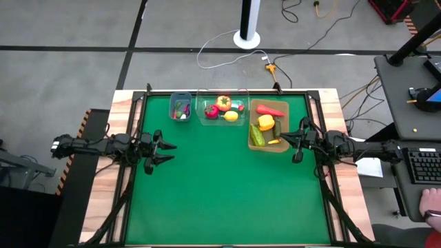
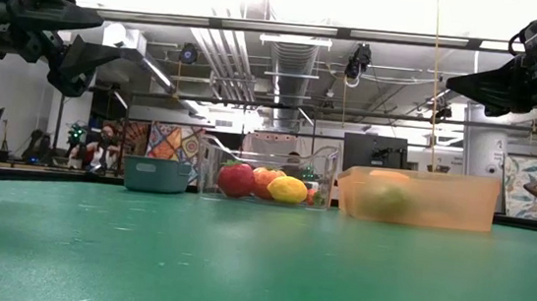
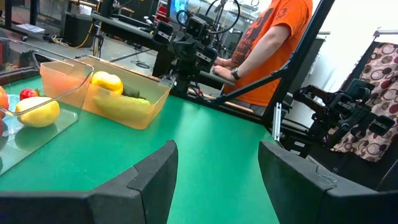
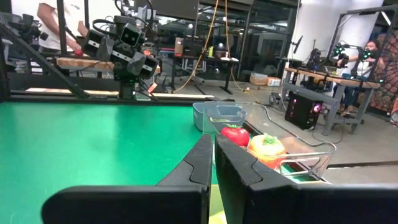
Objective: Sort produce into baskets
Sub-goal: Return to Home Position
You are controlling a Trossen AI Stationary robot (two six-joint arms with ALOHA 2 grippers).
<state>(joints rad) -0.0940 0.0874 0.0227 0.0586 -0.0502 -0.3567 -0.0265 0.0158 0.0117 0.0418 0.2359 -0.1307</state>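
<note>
We see all the toy produce already sorted: small bits in the blue-grey bin [image 1: 180, 106], round red, orange and yellow fruits in the clear plastic tub [image 1: 222, 109], chilli, pepper and cucumbers in the tan tray [image 1: 268, 125]. So the left gripper [image 1: 164, 151] hovers empty, jaws spread; the right gripper [image 1: 288, 138] hangs beside the tray, jaws pressed together.

Mat open ahead of me.
Green mat [image 1: 227, 186] lies bare; blue-grey bin [image 1: 180, 105], clear tub [image 1: 222, 109], tan tray [image 1: 267, 124] line far edge.
</note>
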